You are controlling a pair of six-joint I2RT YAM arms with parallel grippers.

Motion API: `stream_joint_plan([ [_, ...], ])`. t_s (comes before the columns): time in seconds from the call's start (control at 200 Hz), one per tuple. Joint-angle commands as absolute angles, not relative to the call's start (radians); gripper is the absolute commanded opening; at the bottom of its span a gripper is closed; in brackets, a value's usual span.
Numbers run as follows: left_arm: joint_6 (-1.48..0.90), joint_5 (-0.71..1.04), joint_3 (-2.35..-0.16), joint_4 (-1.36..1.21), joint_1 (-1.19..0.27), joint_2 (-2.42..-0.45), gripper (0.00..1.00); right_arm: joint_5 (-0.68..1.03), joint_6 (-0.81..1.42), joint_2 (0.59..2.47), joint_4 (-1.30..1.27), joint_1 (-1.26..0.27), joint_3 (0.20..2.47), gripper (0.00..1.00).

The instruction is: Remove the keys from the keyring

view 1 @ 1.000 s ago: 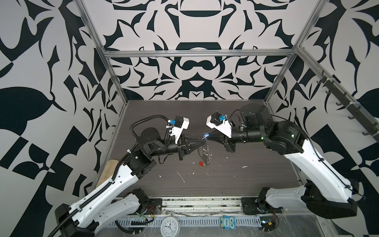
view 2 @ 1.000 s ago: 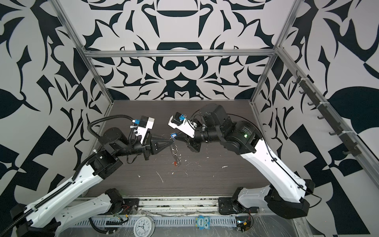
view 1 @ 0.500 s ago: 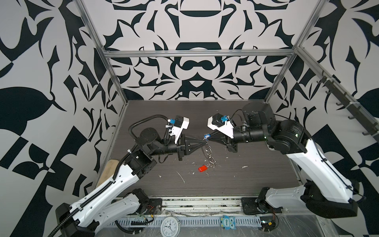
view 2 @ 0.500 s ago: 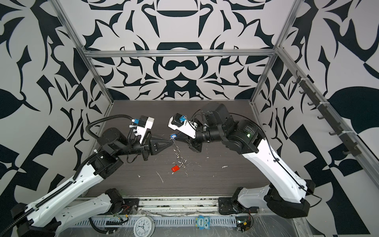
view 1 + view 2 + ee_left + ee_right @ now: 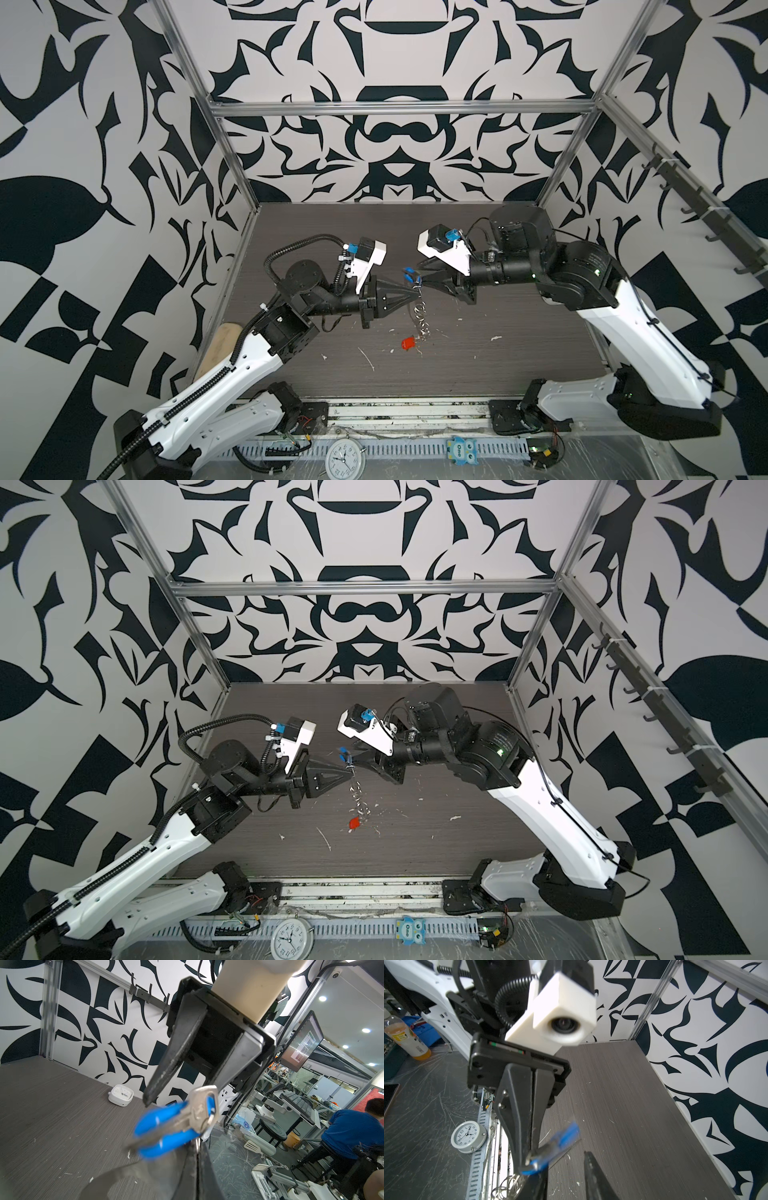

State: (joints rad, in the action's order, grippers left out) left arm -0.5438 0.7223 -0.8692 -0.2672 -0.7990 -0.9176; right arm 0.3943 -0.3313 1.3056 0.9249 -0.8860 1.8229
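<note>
I see the blue key (image 5: 409, 275) raised in the air, its oblong blue tag and silver blade blurred in both wrist views, hooked to the top of the keyring (image 5: 419, 318). The thin silver rings hang as a chain above the table (image 5: 498, 374), with the red key (image 5: 408, 343) at the lower end.

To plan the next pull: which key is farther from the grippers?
The red-tagged key, at the keyring's lower end; the blue-tagged key hangs at its top.
</note>
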Motion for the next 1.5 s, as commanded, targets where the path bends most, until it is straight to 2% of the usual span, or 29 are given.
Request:
stream_joint_plan([
  [0.0, -0.549, 0.722, -0.846, -0.294, -0.804, -0.905, 0.0, 0.394, -0.314, 1.317, 0.856, -0.905, 1.878, 0.35],
  [0.415, -0.565, 0.644, -0.775, -0.422, -0.802, -0.852, 0.0, 0.347, -0.293, 1.372, 0.84, -0.965, 1.871, 0.36],
  [0.72, -0.522, 0.616, -0.753, -0.426, -0.802, -0.816, 0.0, 0.268, -0.217, 1.212, 0.595, -0.974, 1.728, 0.38],
  [0.945, -0.487, 0.616, -0.743, -0.425, -0.802, -0.772, 0.0, 0.244, -0.144, 1.086, 0.496, -0.975, 1.563, 0.33],
  [1.23, -0.475, 0.658, -0.75, -0.428, -0.801, -0.739, 0.0, 0.469, -0.101, 1.028, 0.468, -0.974, 1.431, 0.32],
  [1.495, -0.494, 0.672, -0.742, -0.454, -0.802, -0.726, 0.0, 0.563, -0.078, 1.045, 0.452, -0.975, 1.43, 0.26],
])
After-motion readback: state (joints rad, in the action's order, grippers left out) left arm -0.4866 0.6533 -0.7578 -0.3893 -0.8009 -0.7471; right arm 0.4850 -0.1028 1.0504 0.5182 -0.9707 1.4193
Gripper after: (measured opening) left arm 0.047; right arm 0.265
